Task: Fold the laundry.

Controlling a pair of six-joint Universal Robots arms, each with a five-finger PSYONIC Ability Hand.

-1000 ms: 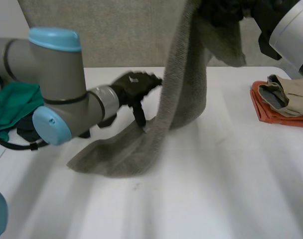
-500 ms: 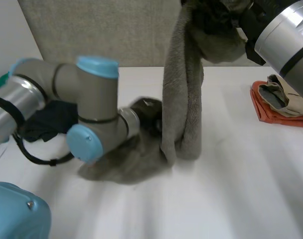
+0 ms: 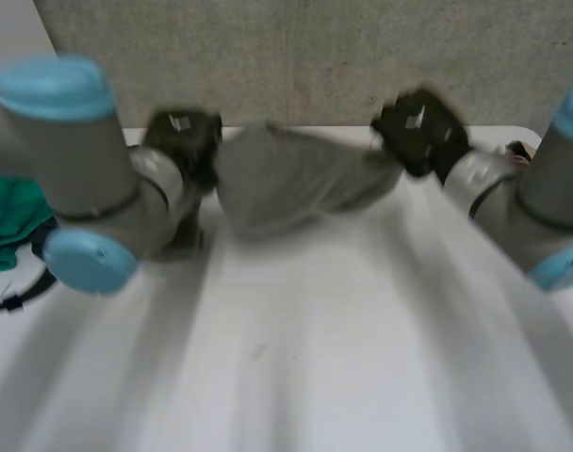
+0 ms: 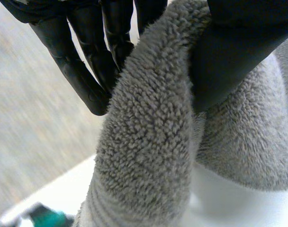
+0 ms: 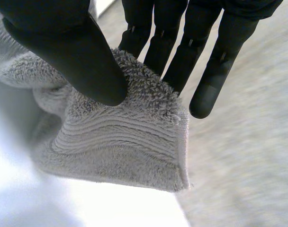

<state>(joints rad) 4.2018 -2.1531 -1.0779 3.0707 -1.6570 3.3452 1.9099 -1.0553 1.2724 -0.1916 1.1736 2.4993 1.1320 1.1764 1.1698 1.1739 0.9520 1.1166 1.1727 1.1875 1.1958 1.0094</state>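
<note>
Head view: the towel [image 3: 296, 179] hangs stretched between the left hand [image 3: 185, 141] and the right hand [image 3: 420, 127], above the far side of the table [image 3: 286, 377]. Its long axis runs from one hand to the other.

Left wrist view: the left hand [image 4: 229, 56] pinches a bunched end of the towel [image 4: 144, 151] between thumb and fingers.

Right wrist view: the right hand [image 5: 63, 47] presses a corner of the towel [image 5: 115, 142] between thumb and fingers. I judge that both hands must lower it together.

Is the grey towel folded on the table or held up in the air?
Held up, not folded: the left hand and right hand each pinch an end, and the towel sags between them.
</note>
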